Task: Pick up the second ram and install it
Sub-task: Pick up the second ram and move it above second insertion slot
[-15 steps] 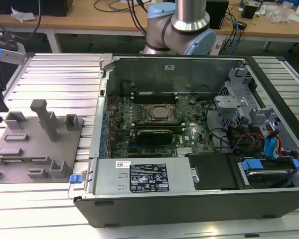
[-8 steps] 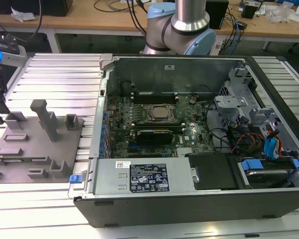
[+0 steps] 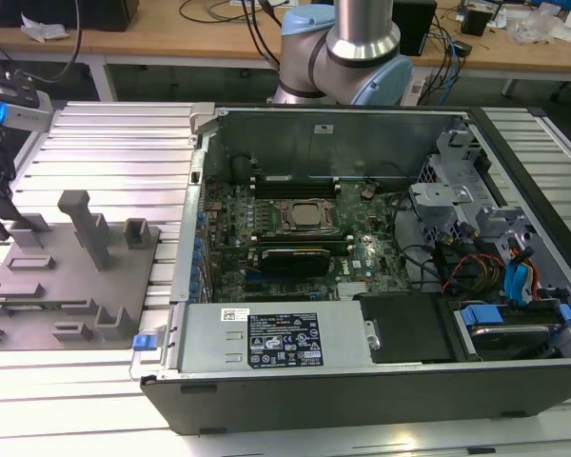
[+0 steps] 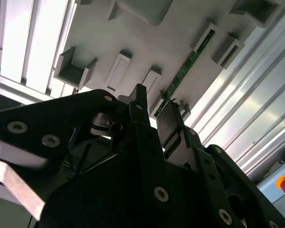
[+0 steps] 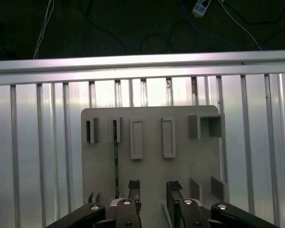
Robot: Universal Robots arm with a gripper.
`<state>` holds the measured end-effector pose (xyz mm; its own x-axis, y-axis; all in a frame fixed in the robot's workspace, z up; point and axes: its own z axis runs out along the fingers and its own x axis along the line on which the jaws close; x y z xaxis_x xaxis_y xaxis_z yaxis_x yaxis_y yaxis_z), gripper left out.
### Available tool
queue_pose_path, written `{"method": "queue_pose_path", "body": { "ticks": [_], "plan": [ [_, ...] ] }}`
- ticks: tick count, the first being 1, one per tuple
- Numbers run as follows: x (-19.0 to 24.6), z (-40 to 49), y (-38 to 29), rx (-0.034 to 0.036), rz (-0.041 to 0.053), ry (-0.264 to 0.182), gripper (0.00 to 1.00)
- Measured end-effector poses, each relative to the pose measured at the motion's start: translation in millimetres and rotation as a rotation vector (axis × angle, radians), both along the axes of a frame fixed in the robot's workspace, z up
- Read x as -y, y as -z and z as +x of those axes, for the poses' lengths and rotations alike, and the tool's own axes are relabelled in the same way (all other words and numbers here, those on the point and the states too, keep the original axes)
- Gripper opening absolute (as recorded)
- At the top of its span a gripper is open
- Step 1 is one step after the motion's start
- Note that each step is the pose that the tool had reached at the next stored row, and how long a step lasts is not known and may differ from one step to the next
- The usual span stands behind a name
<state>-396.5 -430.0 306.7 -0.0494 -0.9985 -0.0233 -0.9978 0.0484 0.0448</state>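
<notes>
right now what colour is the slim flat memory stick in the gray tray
Green; the memory stick shows best in the second wrist view.

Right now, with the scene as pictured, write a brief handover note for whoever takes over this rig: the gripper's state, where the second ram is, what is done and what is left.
Gripper: open and holding nothing, hovering over the gray tray.
Second ram: stands on its edge in the tray's holders. It is just beside one gripper finger, not between the two, and is untouched.
Computer case: open, with the motherboard exposed, on the exterior view's right of the tray.
Done: none of the pick or install.
Left: the pick and the install.
</notes>
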Motion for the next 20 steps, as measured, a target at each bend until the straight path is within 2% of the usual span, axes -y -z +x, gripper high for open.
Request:
{"method": "queue_pose_path", "body": {
  "ticks": [15,18,19,20],
  "plan": [
    [0.3,-0.2,15.0,-0.0002,-0.0001,0.0,0.36],
    [4.8,0.0,17.2,0.0,0.0,0.0,0.36],
    [10.5,-0.1,18.7,0.0,-0.0001,0.0,0.36],
    [14.2,-0.1,19.6,0.0,0.0,0.0,0.36]
  ]
}}
